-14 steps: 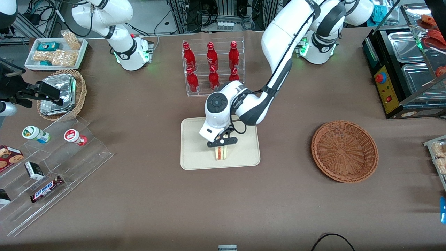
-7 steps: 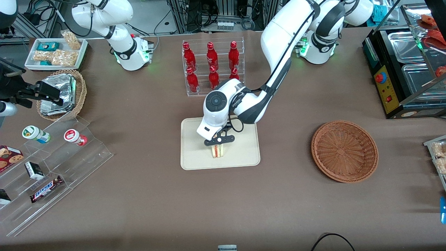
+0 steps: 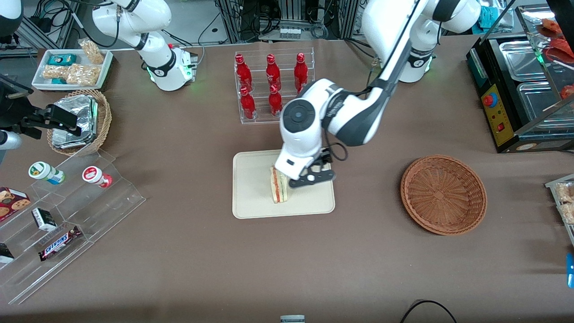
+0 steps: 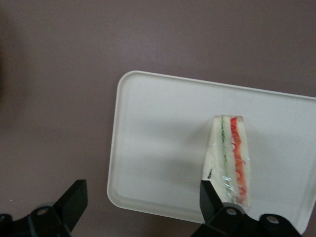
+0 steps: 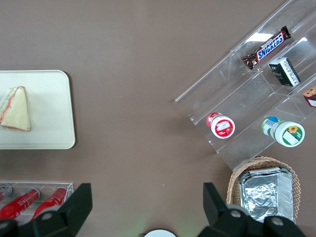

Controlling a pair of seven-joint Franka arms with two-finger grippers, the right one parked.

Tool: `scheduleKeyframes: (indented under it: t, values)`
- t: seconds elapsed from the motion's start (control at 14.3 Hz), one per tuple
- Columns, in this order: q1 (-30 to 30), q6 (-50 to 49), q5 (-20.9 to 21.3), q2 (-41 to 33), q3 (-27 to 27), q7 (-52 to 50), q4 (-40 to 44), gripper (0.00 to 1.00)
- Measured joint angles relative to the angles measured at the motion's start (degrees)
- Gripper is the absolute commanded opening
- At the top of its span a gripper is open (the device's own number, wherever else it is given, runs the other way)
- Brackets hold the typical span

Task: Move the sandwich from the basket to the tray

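**Sandwich on tray — my gripper released, above the tray**

Item 1. My gripper (image 3: 310, 178) — black, two-fingered, fingers spread wide with nothing between them. It hangs over the tray, just beside the sandwich on the side toward the working arm's end of the table. In the wrist view the two dark, wedge-shaped fingertips (image 4: 73, 202) stand far apart, one over bare tablecloth, the other over the tray's edge close to the sandwich.

Item 2. Sandwich (image 3: 278, 185) — triangular wedge of pale bread under glossy clear wrap, with thin green and red filling stripes running along its cut face (image 4: 228, 158). It rests on the tray, free of my fingers.

Item 3. Tray (image 3: 251, 197) — flat, cream-beige, smooth and matte, rectangular with rounded corners and a low raised rim (image 4: 114, 148). It lies mid-table, nearer the front camera than the bottle rack.

Item 4. Basket (image 3: 443, 194) — round, shallow, reddish-brown wicker woven in a radial pattern. It holds nothing and sits well apart from the tray, toward the working arm's end of the table.

Item 5. Bottle rack (image 3: 274, 87) — clear stepped acrylic, carrying red bottles with glossy bodies.

Item 6. Tablecloth (image 3: 179, 251) — plain brown, dull-surfaced, covering the whole table.
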Motion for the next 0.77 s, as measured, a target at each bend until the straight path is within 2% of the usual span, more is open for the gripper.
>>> scheduleKeyframes:
  t: [0.28,0.77]
  values:
    - [5.4,-0.2,0.1,-4.4,1.2,7.2,-6.3,1.00]
    - [18.2,-4.3,0.1,-18.8,0.3,27.1,-18.9,1.00]
